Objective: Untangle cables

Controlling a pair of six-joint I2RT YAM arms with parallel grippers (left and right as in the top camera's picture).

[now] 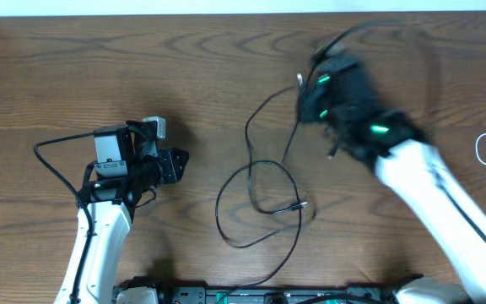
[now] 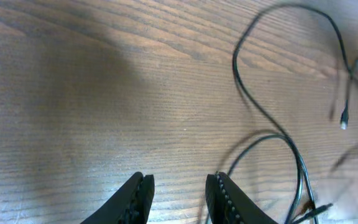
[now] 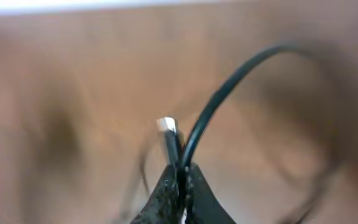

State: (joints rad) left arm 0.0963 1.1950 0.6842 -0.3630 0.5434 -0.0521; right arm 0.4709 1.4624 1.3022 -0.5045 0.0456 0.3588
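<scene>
- The cables (image 1: 248, 135) are thin black cords lying in the middle of the overhead view. They loop and cross one another on the wooden surface (image 1: 99, 67).
- One strand climbs from the loops toward the upper centre-right of that view, where the right arm shows only as a blur.
- A small plug end (image 1: 299, 205) lies inside the lower loop, where several strands pass over each other.
- The white cord (image 1: 482, 143) sits curled at the right edge of the overhead view, well apart from the black tangle and touching none of it.
- The right claw (image 3: 180, 174) is clenched on a black cord that arcs away to the upper right of its wrist view.
- A silver-tipped plug (image 3: 166, 126) stands up out of the closed tips just beside that cord. I cannot tell whether plug and cord are one piece.
- The left claw (image 2: 179, 183) is released, with its jaws apart over bare wood and nothing between them. A black cord runs just beside it at the lower right of its view, outside the jaws.
- By my reading the task is at an early stage. One strand is in a grip, but the central loops are not yet separated.
- What is left, I judge, is to draw the gripped cord free of the crossings and lay each black cord out apart. The white one already looks free.
</scene>
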